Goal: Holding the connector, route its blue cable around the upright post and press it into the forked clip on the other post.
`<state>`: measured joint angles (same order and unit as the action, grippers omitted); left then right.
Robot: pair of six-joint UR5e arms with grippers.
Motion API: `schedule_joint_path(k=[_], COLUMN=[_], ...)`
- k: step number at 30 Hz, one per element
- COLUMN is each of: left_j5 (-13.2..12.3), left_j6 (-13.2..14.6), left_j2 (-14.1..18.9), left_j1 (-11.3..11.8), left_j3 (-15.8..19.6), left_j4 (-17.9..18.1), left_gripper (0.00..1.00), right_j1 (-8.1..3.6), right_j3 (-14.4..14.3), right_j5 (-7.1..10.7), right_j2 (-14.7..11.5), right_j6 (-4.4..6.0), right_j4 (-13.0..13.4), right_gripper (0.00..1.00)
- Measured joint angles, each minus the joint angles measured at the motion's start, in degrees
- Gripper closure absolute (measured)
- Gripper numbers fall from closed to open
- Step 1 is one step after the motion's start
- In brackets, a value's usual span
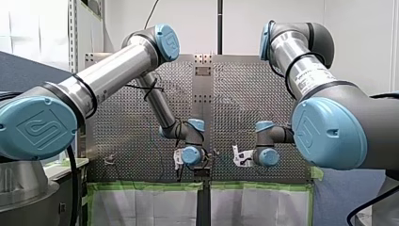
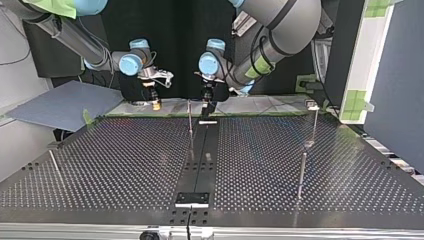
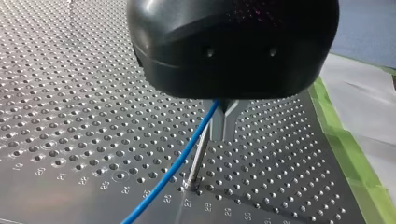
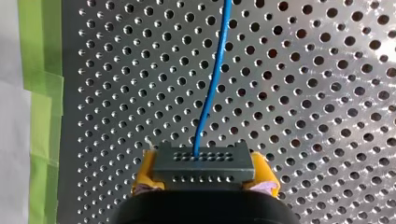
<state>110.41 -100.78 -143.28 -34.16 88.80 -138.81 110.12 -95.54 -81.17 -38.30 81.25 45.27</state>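
Both tight: right jaws on connector (image 4: 204, 162), left jaws on blue cable (image 3: 172, 173); post (image 3: 200, 154) at "27".

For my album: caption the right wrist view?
Right end effector, yellow-padded, grips the connector; its blue cable trails across the perforated table.

A plain white wall (image 1: 357, 28) stands beyond a perforated metal table (image 2: 100, 165). Green tape (image 1: 141, 186) borders white sheeting (image 1: 141, 207) at the table's near edge in the front view.
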Motion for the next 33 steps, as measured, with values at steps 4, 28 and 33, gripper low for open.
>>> schedule_joint_path(k=[4, 28, 33], left_j5=[0.07, 0.06, -0.03], left_j6=[-0.02, -0.16, -0.31], left_j2=[0.00, -0.01, -0.01], left_j1=[0.08, 0.73, 1.05], left_j3=[-0.49, -2.53, -2.97], left_j4=[-0.11, -1.73, -1.76], left_gripper=[0.98, 0.98, 0.98], right_j1=[-0.20, -1.49, -1.73], right_j3=[0.56, 2.33, 2.64], right_j5=[0.06, 0.48, 0.48], right_j2=[0.00, -0.02, 0.01], right_j6=[-0.01, -0.01, 0.00], right_j4=[-0.32, -1.32, -1.52], right_gripper=[1.00, 1.00, 1.00])
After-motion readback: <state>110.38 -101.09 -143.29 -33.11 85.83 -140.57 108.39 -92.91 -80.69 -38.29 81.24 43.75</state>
